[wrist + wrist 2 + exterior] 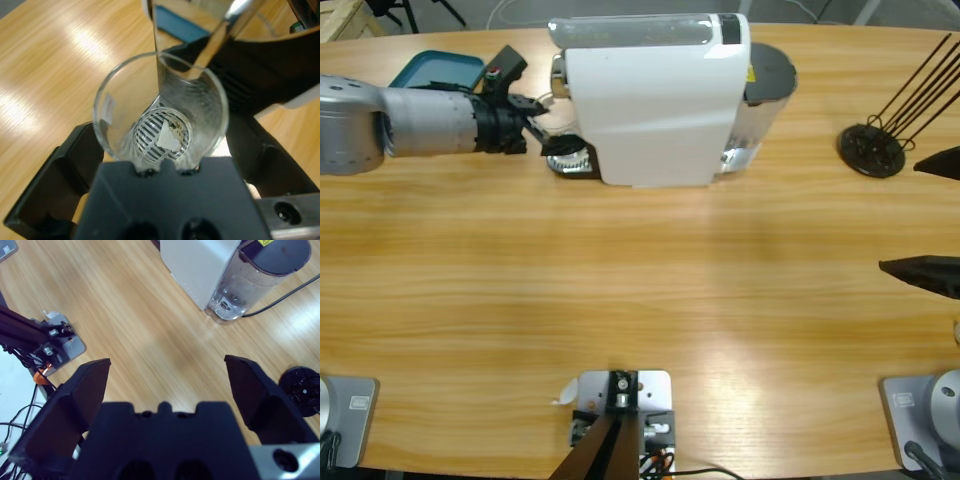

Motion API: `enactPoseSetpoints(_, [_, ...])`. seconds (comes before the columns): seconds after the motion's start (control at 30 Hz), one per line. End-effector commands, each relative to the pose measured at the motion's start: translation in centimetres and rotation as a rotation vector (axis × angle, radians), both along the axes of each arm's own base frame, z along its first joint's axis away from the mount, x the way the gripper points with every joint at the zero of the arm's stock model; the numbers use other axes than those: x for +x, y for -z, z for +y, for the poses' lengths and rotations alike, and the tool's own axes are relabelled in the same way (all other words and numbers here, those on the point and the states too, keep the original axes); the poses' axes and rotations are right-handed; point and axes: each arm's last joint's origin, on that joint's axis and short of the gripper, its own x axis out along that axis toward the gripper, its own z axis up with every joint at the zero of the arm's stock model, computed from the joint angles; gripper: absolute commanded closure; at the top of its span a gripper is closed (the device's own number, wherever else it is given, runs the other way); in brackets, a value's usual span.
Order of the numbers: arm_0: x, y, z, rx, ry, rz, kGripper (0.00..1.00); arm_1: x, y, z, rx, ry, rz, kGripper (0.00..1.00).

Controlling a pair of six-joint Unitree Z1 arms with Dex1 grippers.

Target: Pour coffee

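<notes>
The left arm enters the high view from the left edge and extends horizontally toward the white coffee machine (655, 100), which stands at the far middle of the wooden table (640, 300). The left gripper (552, 140) is positioned at the machine's left end, at the drip tray (570, 160).

In the left wrist view, a clear glass cup (160, 107) sits between the two black jaws, which are spread open on either side of it. The cup is upright and seen from above its rim. Through its transparent base, the round slotted grille (162, 132) of the drip tray is visible, with a small pale scrap lying on it. The chrome dispensing spout (200, 35) of the machine hangs directly over the far side of the cup's opening. No liquid can be seen in the cup.

A teal tray (435, 70) lies on the table behind the left arm, near the far left edge.

The right gripper (170, 390) hovers well above the table with its jaws spread wide and nothing between them. Its wrist view looks down on the machine's clear water tank (255, 280) with a dark lid, and on a black round stand (302, 390) at the right edge. In the high view, this stand (872, 150) sits to the right of the machine, with thin black rods rising from it.
</notes>
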Motion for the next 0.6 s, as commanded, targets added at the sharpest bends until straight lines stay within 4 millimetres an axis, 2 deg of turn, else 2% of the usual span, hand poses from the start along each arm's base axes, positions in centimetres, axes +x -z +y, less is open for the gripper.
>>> enactPoseSetpoints(0.03, [-2.6, -2.4, 2.0, 0.060, -0.007, 0.043, 0.004, -0.7, 0.8, -0.5, -0.011, -0.012, 0.026, 0.004])
enactPoseSetpoints(0.33, [-7.1, -5.5, 5.9, 0.072, -0.013, 0.107, 0.004, 0.4, 1.0, 0.3, -0.034, 0.013, 0.099, 0.000])
enactPoseSetpoints(0.43, [-7.9, -6.1, 6.7, 0.091, -0.114, 0.096, 0.004, 1.1, 0.4, 0.9, -0.036, 0.033, 0.121, 0.002])
enactPoseSetpoints(0.47, [-8.2, -6.8, 6.7, 0.098, -0.134, 0.060, 0.004, 1.6, 0.1, 1.2, -0.052, 0.047, 0.129, 0.040])
enactPoseSetpoints(0.5, [-8.2, -7.2, 6.7, 0.112, -0.157, 0.035, 0.004, 2.3, -0.4, 1.6, -0.067, 0.059, 0.127, 0.234])
enactPoseSetpoints(0.6, [-7.7, -7.2, 6.4, 0.173, -0.218, 0.039, 0.001, 5.7, -3.0, 3.4, -0.118, 0.081, 0.105, 0.951])
